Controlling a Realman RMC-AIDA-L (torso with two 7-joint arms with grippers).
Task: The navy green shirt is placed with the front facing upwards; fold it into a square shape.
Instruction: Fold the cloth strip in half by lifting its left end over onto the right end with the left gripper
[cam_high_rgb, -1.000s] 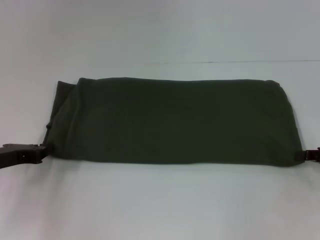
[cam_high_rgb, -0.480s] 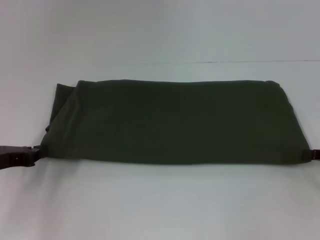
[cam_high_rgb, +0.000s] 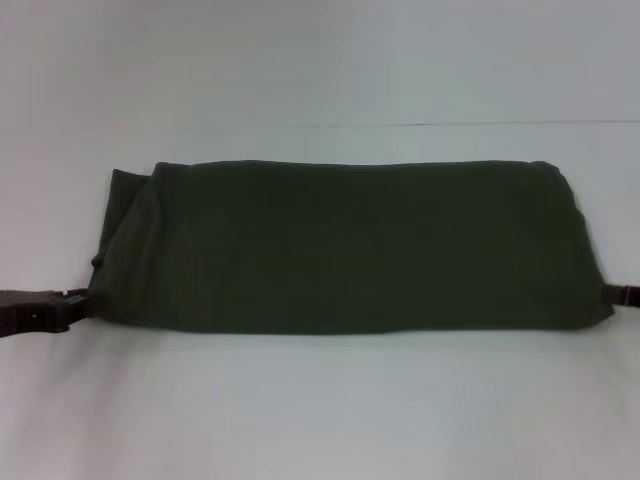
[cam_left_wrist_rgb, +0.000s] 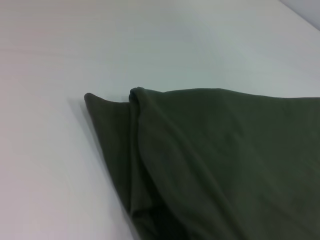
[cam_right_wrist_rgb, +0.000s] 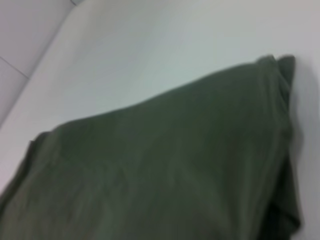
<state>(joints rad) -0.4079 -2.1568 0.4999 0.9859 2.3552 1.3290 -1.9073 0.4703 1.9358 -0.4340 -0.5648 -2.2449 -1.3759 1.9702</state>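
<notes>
The navy green shirt (cam_high_rgb: 340, 245) lies on the white table as a wide, flat folded band with its plain green side up; no lettering shows. My left gripper (cam_high_rgb: 82, 300) is at the band's near left corner and holds the cloth there. At the near right corner, almost out of the head view, my right gripper (cam_high_rgb: 617, 293) is letting go of the cloth. The left wrist view shows layered folded edges of the shirt (cam_left_wrist_rgb: 225, 165) close up. In the right wrist view the shirt (cam_right_wrist_rgb: 160, 170) fills most of the picture. No fingers show in either wrist view.
The white table (cam_high_rgb: 320, 410) stretches bare in front of the shirt and behind it. A thin seam line (cam_high_rgb: 450, 124) runs across the table's far part.
Both grippers shifted slightly outward and the shirt's near corners followed. The band now looks a little wider, and its near edge sits slightly closer to me.
</notes>
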